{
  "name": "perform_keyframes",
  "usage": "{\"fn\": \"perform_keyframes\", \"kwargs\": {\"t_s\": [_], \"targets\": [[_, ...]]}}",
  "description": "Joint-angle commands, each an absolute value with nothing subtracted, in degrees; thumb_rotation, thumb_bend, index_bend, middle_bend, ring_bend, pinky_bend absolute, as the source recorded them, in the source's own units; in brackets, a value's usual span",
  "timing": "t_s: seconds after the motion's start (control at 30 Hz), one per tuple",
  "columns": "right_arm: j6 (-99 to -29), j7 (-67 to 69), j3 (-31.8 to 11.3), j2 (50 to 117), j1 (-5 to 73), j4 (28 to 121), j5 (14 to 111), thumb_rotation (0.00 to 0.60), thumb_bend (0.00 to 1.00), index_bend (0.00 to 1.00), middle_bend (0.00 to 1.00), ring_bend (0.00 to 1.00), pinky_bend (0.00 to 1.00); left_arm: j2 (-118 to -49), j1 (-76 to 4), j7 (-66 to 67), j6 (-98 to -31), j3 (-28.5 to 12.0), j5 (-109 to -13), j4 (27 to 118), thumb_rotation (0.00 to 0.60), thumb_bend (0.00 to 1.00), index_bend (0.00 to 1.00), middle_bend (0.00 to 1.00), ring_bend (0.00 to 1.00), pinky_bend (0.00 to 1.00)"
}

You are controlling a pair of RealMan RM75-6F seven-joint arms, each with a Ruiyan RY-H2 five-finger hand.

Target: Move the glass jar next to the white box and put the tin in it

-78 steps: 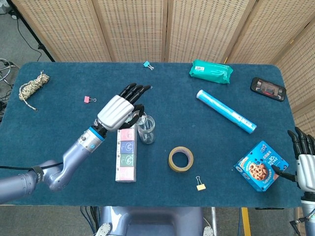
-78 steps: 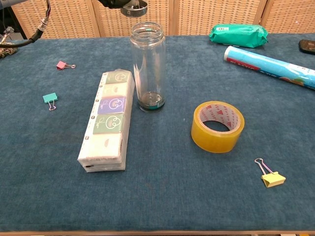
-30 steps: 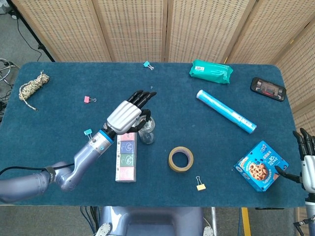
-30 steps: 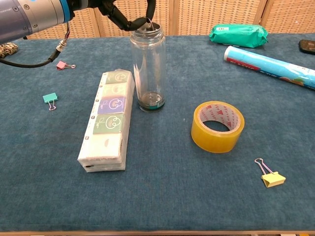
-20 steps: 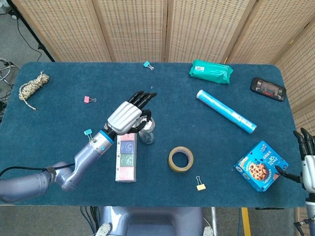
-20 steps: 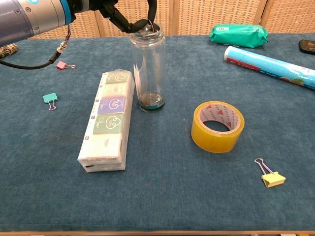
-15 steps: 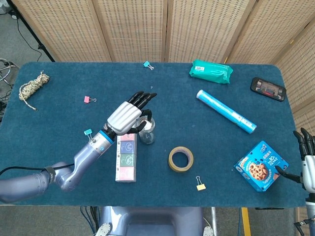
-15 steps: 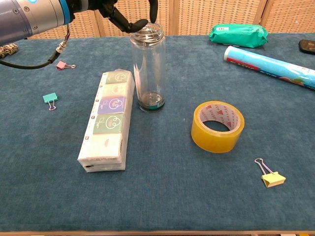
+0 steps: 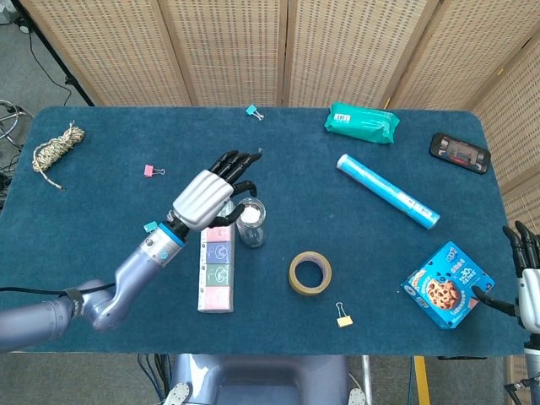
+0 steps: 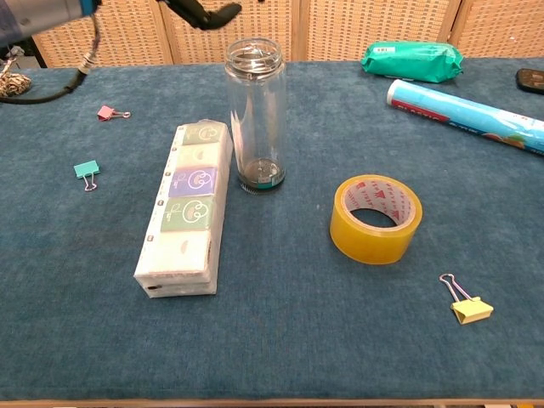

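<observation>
The glass jar (image 9: pixel 251 224) (image 10: pixel 254 119) stands upright just right of the long white box (image 9: pixel 216 261) (image 10: pixel 185 208), close beside its far end. A small round tin (image 10: pixel 252 53) sits in the jar's mouth, showing pale from above (image 9: pixel 250 213). My left hand (image 9: pixel 207 192) hovers above and left of the jar with fingers stretched out, holding nothing; its forearm and fingers show at the top of the chest view. My right hand (image 9: pixel 527 278) hovers at the table's right edge beside a blue cookie box (image 9: pixel 447 283), fingers apart and empty.
A yellow tape roll (image 9: pixel 310 272) (image 10: pixel 376 218) lies right of the jar, with a yellow binder clip (image 10: pixel 467 303) nearer the front. A blue tube (image 9: pixel 386 191), green pack (image 9: pixel 361 122), phone (image 9: pixel 460 152), rope (image 9: pixel 56 150) and small clips (image 10: pixel 86 172) lie around the table.
My left hand let go of the tin at the jar's mouth, then drew back to the left. The jar and box have not moved.
</observation>
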State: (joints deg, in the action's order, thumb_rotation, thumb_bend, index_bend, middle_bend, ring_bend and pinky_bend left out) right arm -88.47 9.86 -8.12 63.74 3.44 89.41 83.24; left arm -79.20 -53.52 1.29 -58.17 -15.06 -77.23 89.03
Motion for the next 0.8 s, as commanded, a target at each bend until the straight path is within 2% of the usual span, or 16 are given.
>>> {"fn": "perform_keyframes", "kwargs": {"t_s": [0.03, 0.17, 0.27, 0.37, 0.43, 0.53, 0.63, 0.8], "targets": [[-88.7, 9.6, -8.0, 63.8, 3.4, 89.5, 83.5, 0.600, 0.10, 0.00, 0.00, 0.00, 0.00, -74.6, -50.3, 2.2, -61.4, -14.4, -78.4, 93.2, 0.600, 0.46, 0.31, 0.00, 0.00, 0.00], [-89.4, 7.9, -8.2, 63.8, 3.4, 89.7, 84.1, 0.600, 0.10, 0.00, 0.00, 0.00, 0.00, -66.1, -43.2, 4.0, -66.1, -10.9, -78.7, 100.8, 0.600, 0.36, 0.09, 0.00, 0.00, 0.00], [-89.6, 6.6, -8.5, 63.8, 3.8, 89.9, 84.4, 0.600, 0.10, 0.00, 0.00, 0.00, 0.00, -61.2, -37.3, 4.8, -70.7, -7.9, -79.1, 104.8, 0.600, 0.25, 0.00, 0.00, 0.00, 0.00], [-89.8, 4.0, -8.4, 64.2, 4.1, 89.7, 84.9, 0.600, 0.10, 0.00, 0.00, 0.00, 0.00, -58.2, -31.3, 4.8, -76.3, -5.2, -79.4, 106.3, 0.600, 0.11, 0.00, 0.00, 0.00, 0.00], [-89.6, 1.9, -8.3, 64.6, 4.4, 89.3, 85.1, 0.600, 0.10, 0.00, 0.00, 0.00, 0.00, -57.2, -26.8, 6.3, -81.0, -3.2, -79.8, 105.6, 0.600, 0.05, 0.00, 0.00, 0.00, 0.00], [-89.7, -1.5, -8.3, 65.5, 4.9, 88.3, 85.3, 0.600, 0.10, 0.00, 0.00, 0.00, 0.00, -57.9, -19.2, 5.6, -88.8, -0.3, -80.4, 104.0, 0.600, 0.04, 0.00, 0.00, 0.00, 0.00], [-89.4, -2.9, -8.3, 65.8, 5.0, 88.2, 85.2, 0.600, 0.10, 0.00, 0.00, 0.00, 0.00, -59.5, -14.4, 4.4, -93.1, 1.6, -81.3, 101.3, 0.600, 0.04, 0.00, 0.00, 0.00, 0.00], [-88.8, -3.5, -8.0, 65.7, 5.0, 88.5, 84.7, 0.600, 0.09, 0.00, 0.00, 0.00, 0.00, -61.3, -9.8, -0.2, -93.3, 3.9, -80.8, 98.9, 0.600, 0.04, 0.00, 0.00, 0.00, 0.00]]}}
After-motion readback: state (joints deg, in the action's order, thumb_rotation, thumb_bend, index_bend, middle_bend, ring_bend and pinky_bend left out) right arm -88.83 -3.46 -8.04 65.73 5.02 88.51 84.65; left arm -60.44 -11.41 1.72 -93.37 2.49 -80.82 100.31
